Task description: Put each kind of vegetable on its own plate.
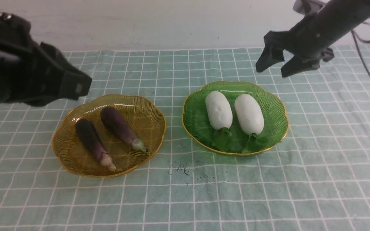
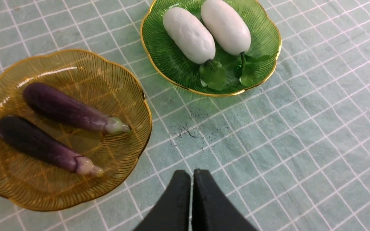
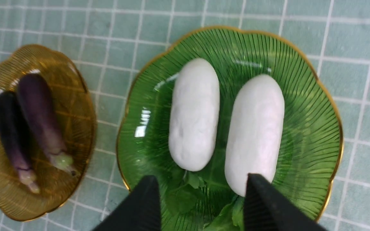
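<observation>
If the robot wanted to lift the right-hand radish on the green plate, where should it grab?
Likely its plump middle, from straight above. The right-hand radish lies flat in the green plate, lengthwise away from the robot, so jaws close across its width. The gap to the other radish is narrow.

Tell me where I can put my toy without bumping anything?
The checked cloth is bare on the robot's side of both plates and right of the green plate. Crowded: the narrow strip between it and the amber plate, and both plates are full.
</observation>
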Tool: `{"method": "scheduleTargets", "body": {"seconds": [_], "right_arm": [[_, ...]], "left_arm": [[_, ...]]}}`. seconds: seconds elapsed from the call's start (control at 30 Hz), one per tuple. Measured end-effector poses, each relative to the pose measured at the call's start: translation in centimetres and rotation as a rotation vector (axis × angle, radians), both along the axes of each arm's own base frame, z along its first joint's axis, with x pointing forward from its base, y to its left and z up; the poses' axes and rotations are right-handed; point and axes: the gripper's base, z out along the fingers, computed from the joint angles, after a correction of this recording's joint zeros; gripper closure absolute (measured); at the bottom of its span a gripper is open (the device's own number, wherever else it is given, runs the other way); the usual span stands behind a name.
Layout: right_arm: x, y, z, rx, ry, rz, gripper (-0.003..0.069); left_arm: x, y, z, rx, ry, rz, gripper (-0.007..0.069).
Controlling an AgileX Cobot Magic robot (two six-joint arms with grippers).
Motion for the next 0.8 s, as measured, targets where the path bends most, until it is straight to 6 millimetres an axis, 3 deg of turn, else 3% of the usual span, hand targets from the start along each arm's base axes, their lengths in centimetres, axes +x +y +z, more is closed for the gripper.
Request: {"method": "scheduleTargets", "body": {"seconds": [0.03, 0.1, 0.13, 0.23, 0.3, 0.37, 0.47, 0.57, 0.67, 0.77, 0.8], "right_arm": [[-0.9, -0.2, 1.4, -0.005, -0.035, -0.002, 0.0442], [-4.6, -1.0, 5.8, -0.033, -0.155, -0.015, 0.0578], [-5.9, -1.3, 7.0, -0.046, -0.187, -0.02, 0.0611], [-11.3, -2.3, 11.0, -0.073, -0.306, -0.037, 0.0655], [-16.0, -3.0, 13.1, -0.086, -0.384, -0.049, 0.0668], [-19.7, -3.6, 13.6, -0.096, -0.428, -0.06, 0.0671], [-24.6, -4.5, 13.4, -0.099, -0.535, -0.1, 0.0673], [-29.1, -5.5, 11.8, -0.089, -0.719, -0.168, 0.0673], [-32.0, -6.2, 10.0, -0.071, -0.874, -0.222, 0.0673], [-35.6, -7.2, 5.2, -0.028, -1.128, -0.311, 0.0673], [-36.2, -7.3, 5.0, -0.023, -1.151, -0.316, 0.0673]], "left_arm": [[-0.4, 0.2, -0.2, -0.003, -0.014, 0.014, 0.0632], [-1.5, 0.9, -0.2, -0.011, -0.054, 0.04, 0.0632], [-1.9, 1.1, -0.5, -0.01, -0.061, 0.055, 0.0632], [-3.0, 1.9, -1.0, -0.023, -0.104, 0.099, 0.0632], [-3.7, 2.3, -1.5, -0.038, -0.132, 0.13, 0.0632], [-3.9, 2.5, -2.1, -0.045, -0.141, 0.144, 0.0632], [-4.0, 2.7, -3.3, -0.067, -0.176, 0.163, 0.0632], [-3.8, 2.6, -3.9, -0.078, -0.175, 0.172, 0.0632], [-3.6, 2.6, -4.4, -0.081, -0.169, 0.179, 0.0632], [-3.6, 2.6, -4.7, -0.08, -0.159, 0.182, 0.0632], [-3.6, 2.6, -4.7, -0.081, -0.16, 0.182, 0.0632]]}}
